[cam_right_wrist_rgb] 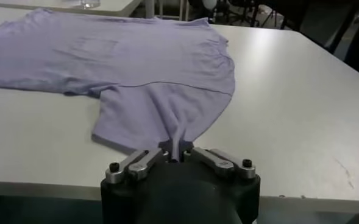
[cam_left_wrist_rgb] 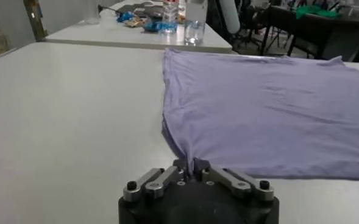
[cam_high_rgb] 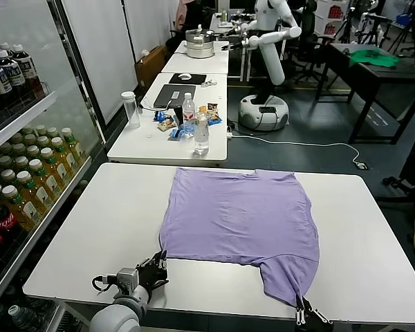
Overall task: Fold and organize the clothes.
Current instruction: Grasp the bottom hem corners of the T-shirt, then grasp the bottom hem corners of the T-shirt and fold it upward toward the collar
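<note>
The lavender T-shirt point(cam_high_rgb: 238, 218) lies spread flat on the white table point(cam_high_rgb: 90, 228), plain face up. My left gripper point(cam_high_rgb: 159, 261) is shut on the shirt's near left corner, low over the table; in the left wrist view point(cam_left_wrist_rgb: 189, 163) the fabric point(cam_left_wrist_rgb: 270, 115) runs into the pinched fingers. My right gripper point(cam_high_rgb: 303, 304) is shut on the tip of a hanging flap at the near right, by the table's front edge; the right wrist view point(cam_right_wrist_rgb: 178, 152) shows the cloth point(cam_right_wrist_rgb: 142, 67) gathered between the fingers.
A second white table point(cam_high_rgb: 142, 142) stands behind with water bottles point(cam_high_rgb: 201, 133), a tall cup point(cam_high_rgb: 131, 109), snacks and a laptop. A drinks shelf point(cam_high_rgb: 28, 180) runs along the left. Another robot point(cam_high_rgb: 266, 62) and a dark desk with a green cloth point(cam_high_rgb: 373, 57) stand farther back.
</note>
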Robot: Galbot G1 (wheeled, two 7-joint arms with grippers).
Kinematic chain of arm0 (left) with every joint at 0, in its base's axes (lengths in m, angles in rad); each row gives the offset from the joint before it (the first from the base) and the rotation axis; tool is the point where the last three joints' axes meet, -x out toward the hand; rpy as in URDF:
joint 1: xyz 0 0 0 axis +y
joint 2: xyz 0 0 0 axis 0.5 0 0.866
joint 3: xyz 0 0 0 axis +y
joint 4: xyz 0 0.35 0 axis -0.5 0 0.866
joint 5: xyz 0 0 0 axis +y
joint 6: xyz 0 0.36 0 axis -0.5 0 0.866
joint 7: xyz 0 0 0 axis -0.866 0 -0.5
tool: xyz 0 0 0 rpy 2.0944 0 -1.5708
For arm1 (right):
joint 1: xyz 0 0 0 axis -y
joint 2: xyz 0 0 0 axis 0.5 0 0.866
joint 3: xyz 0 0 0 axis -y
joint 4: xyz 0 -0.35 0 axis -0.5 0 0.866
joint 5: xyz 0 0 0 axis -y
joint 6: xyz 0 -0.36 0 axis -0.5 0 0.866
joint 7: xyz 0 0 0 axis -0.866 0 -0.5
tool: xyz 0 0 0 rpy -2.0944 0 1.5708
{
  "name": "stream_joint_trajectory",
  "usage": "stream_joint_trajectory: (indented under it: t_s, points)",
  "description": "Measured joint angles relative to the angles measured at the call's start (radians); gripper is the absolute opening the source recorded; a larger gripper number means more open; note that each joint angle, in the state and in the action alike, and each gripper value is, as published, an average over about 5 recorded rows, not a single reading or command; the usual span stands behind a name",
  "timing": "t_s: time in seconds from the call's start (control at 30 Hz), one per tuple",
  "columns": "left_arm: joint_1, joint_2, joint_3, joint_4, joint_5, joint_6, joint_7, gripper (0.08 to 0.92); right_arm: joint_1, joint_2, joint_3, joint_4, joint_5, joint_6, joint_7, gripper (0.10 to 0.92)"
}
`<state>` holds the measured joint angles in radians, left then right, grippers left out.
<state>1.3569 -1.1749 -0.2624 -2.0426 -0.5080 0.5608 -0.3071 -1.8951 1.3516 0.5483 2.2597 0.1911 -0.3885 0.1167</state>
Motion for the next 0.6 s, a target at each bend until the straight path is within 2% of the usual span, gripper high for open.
stream_joint_trajectory:
  t_s: [0.37, 0.6]
  points:
    - [-0.009, 0.036, -0.027, -0.079, -0.072, -0.071, 0.015, 0.104, 0.033, -0.047, 0.054, 0.115, 0.048, 0.01, -0.011, 0.117]
    - [-0.052, 0.057, -0.013, -0.074, -0.129, -0.098, 0.025, 0.104, 0.122, -0.105, 0.099, 0.125, 0.11, 0.003, -0.003, 0.117]
